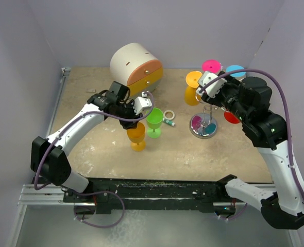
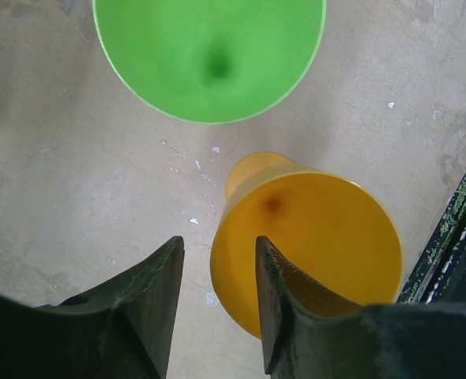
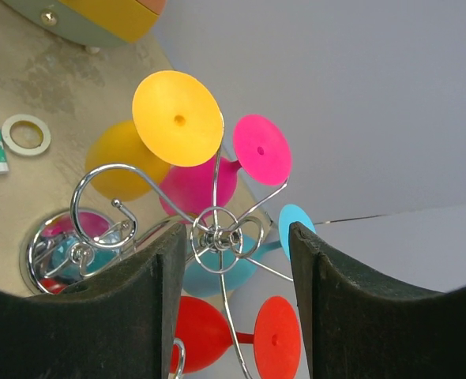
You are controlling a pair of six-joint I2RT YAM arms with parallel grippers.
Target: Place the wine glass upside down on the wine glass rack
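An orange wine glass (image 1: pixel 137 135) stands upright on the table (image 1: pixel 203 154), left of centre, its open bowl facing up. A green wine glass (image 1: pixel 154 121) stands upright just beside it, towards the back and right.

The left gripper (image 1: pixel 140 109) hangs directly above the orange wine glass. In the left wrist view its two dark fingers (image 2: pixel 158 300) are spread with a clear gap. The left edge of the glass's rim (image 2: pixel 312 245) shows in that gap, and one finger overlaps the bowl. Whether a finger touches the rim cannot be told. The green wine glass (image 2: pixel 209 59) lies beyond the fingertips.

The wine glass rack (image 1: pixel 204 125), a chrome wire stand on a shiny round base, is on the right side of the table, well apart from the orange wine glass. Four glasses hang from it upside down, feet up: a yellow-orange glass (image 3: pixel 178 118), a pink glass (image 3: pixel 261 150), a blue glass (image 3: pixel 296 229) and a red glass (image 3: pixel 276 339).

The right gripper (image 3: pixel 237 253) hovers over the rack with fingers wide apart and nothing between them. The rack's wire hub (image 3: pixel 214 237) shows in the gap below.

Behind the two standing glasses sits a round white cabinet (image 1: pixel 134 64) with an orange and a yellow drawer, both closed. A tape ring (image 1: pixel 169 114) and a small glue stick (image 1: pixel 168 122) lie between the green wine glass and the rack.
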